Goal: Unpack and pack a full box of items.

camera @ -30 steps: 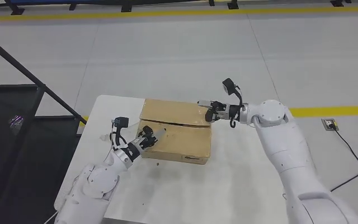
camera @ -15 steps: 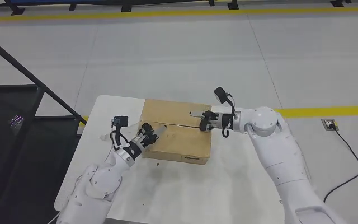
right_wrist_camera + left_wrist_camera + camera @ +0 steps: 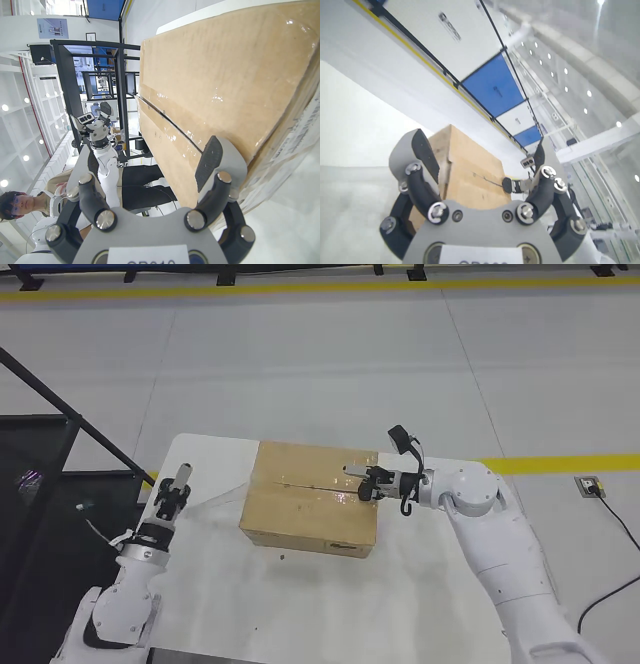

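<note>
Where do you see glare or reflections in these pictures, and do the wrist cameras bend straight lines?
Top view: small bright glints on the tape along the seam of the box. Right wrist view: larger shiny highlights on that tape; the long edges of the box seem to bow a little, probably a wide-lens effect. Left wrist view: the ceiling lamps show as plain white dots; no glare on the box.

The left arm (image 3: 135,574) is folded close to the body, its forearm pointing forward and away from the robot. The left gripper (image 3: 172,492) tops it, aimed outward, and the left wrist view shows this gripper (image 3: 481,147) with its jaws spread wide and nothing between them. The right arm (image 3: 500,554) bends sharply, its forearm lying sideways toward the left side. The right gripper (image 3: 360,476) points that way, and the right wrist view shows it (image 3: 150,155) with jaws parted and holding nothing.
</note>
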`<control>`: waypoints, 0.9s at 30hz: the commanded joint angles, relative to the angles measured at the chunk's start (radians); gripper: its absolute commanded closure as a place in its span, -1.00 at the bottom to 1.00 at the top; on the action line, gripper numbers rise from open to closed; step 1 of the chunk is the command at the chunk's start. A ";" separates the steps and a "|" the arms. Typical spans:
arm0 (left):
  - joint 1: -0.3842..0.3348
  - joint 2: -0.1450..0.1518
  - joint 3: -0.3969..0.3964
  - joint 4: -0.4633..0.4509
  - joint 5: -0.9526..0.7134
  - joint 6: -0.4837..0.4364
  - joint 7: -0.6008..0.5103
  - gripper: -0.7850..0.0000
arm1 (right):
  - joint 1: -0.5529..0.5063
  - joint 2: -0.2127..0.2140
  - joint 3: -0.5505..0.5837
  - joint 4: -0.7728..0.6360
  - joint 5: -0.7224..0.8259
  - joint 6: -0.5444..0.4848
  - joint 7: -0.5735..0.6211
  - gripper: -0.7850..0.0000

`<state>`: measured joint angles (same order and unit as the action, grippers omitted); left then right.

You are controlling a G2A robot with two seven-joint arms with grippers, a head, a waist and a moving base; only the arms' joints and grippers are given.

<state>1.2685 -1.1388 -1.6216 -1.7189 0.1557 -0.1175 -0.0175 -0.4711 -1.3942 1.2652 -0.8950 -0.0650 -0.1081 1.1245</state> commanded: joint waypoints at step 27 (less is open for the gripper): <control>-0.102 -0.054 0.194 0.370 -0.283 0.026 -0.013 -1.00 | 0.000 0.000 0.000 0.000 0.000 0.000 0.000 -1.00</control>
<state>1.1917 -1.1881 -1.4469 -1.3843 -0.1152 -0.0775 -0.0258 -0.4711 -1.3942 1.2652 -0.8950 -0.0650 -0.1081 1.1244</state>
